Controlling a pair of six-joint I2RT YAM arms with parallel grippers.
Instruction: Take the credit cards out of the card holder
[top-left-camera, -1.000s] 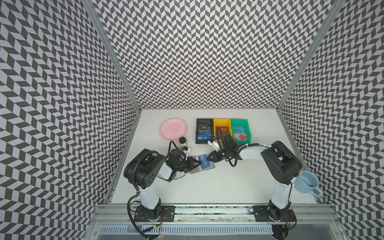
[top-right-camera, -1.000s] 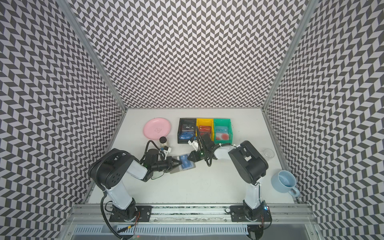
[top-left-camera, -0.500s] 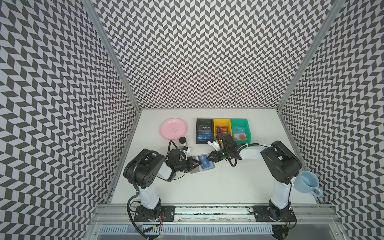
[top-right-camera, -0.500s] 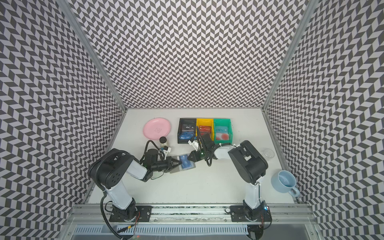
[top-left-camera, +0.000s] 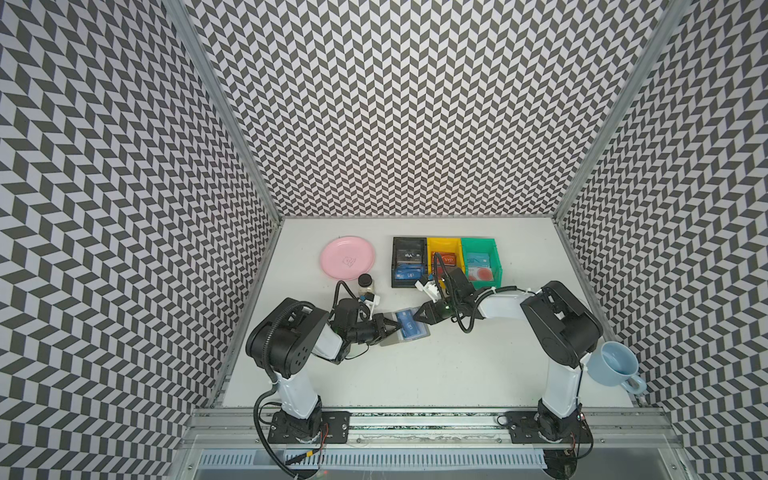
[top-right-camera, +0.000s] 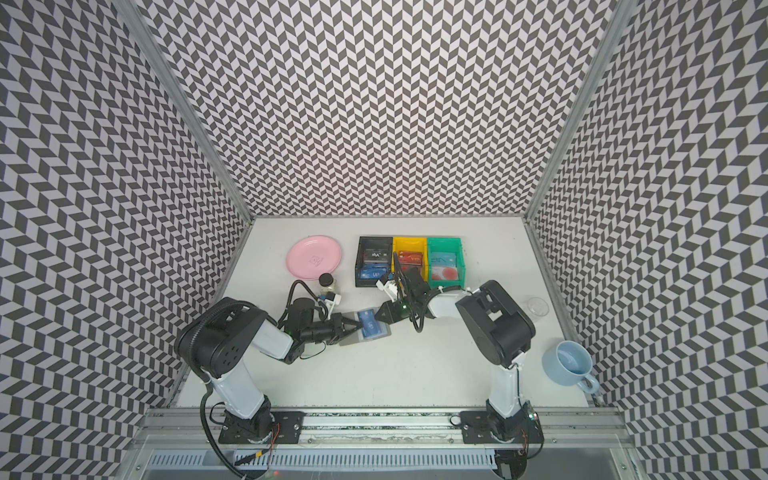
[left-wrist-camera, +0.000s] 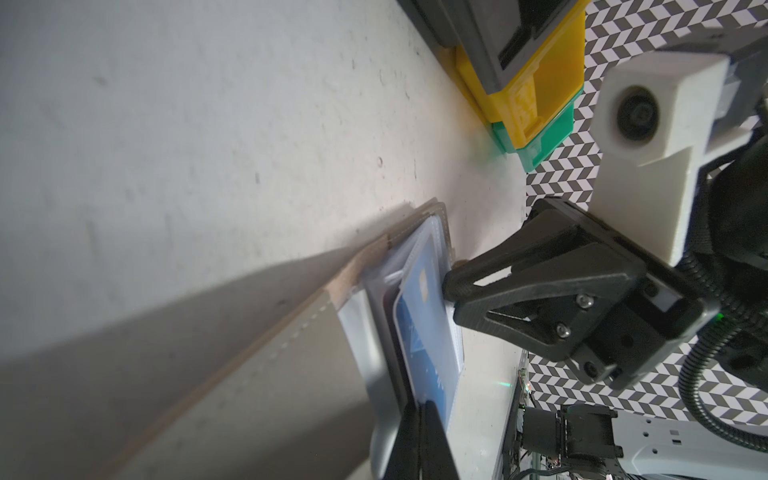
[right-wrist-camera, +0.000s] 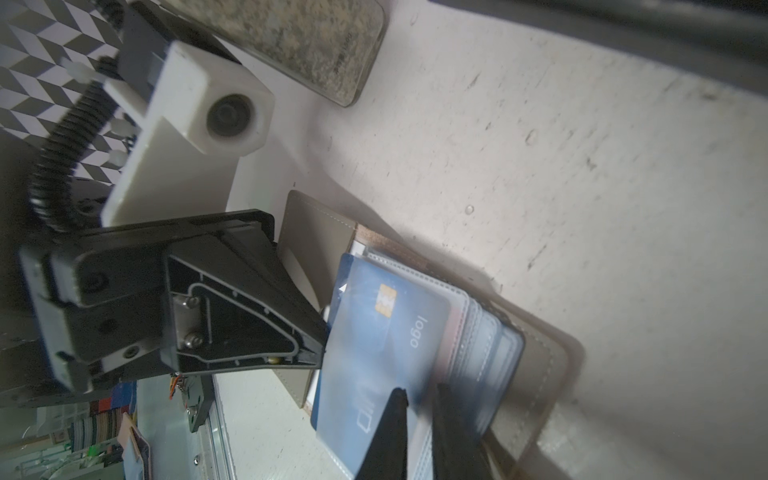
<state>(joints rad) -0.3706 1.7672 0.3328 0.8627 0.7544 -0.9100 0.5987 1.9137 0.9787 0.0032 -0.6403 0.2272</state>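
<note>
Right hand seemingly pinches the card holder (right-wrist-camera: 548, 361), left hand nips the blue card (right-wrist-camera: 374, 353); a sleeve (right-wrist-camera: 482, 332) caught too would drag the holder along.

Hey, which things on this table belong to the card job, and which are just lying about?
Job: card holder, blue card, left tool, right tool.
Lying about: pink plate, jar, mug.
</note>
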